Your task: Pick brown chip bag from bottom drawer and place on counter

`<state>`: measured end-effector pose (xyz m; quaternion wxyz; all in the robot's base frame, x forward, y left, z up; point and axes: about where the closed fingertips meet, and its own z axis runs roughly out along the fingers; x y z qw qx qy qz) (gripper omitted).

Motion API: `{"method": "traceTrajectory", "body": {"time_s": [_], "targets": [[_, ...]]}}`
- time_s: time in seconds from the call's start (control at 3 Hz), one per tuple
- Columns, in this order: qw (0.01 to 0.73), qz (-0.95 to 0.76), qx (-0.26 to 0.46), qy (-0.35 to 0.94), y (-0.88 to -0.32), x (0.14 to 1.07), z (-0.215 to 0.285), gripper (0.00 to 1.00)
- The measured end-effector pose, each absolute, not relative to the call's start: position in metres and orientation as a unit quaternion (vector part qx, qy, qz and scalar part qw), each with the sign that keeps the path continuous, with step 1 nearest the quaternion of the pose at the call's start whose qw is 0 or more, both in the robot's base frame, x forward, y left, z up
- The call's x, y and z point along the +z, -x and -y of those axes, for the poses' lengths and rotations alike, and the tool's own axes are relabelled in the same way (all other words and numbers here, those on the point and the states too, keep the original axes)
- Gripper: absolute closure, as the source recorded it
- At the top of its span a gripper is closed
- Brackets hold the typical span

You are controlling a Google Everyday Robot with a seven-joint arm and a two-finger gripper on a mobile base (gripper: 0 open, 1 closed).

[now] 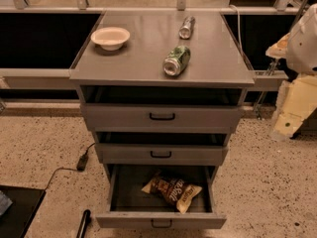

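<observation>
One crinkly brown chip bag (172, 191) lies in the open metal bottom drawer (130, 195), long axis running back-left to front-right. The pale hand (292, 110) is right of the desk (148, 48); it is open and empty.

I see the counter (143, 51) on top of a cabinet with 3 drawers stacked under it. On the counter, a bowl (110, 37) sits at the left rear. 2 cans lie on their sides right of centre: 1 can (177, 60) near the front edge, the other can (186, 27) behind it. The bottom drawer (161, 221) is pulled out furthest toward me. The chip bag (172, 190) lies flat in it, right of centre and toward the front. The gripper (287, 123) is at the right edge of my view, off the cabinet's right side, well above the height of the counter. A cable (82, 161) lies on the floor left of the cabinet.
</observation>
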<state>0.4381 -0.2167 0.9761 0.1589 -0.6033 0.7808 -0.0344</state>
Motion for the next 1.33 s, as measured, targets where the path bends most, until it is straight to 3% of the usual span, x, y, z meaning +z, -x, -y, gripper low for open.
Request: {"method": "traceTrajectory", "body": {"time_s": [0.67, 1.33], "targets": [[0.18, -0.777, -0.014, 0.603, -0.421, 0.952, 0.219, 0.0], [0.283, -0.755, 0.078, 0.586, -0.367, 0.846, 0.194, 0.0]]}}
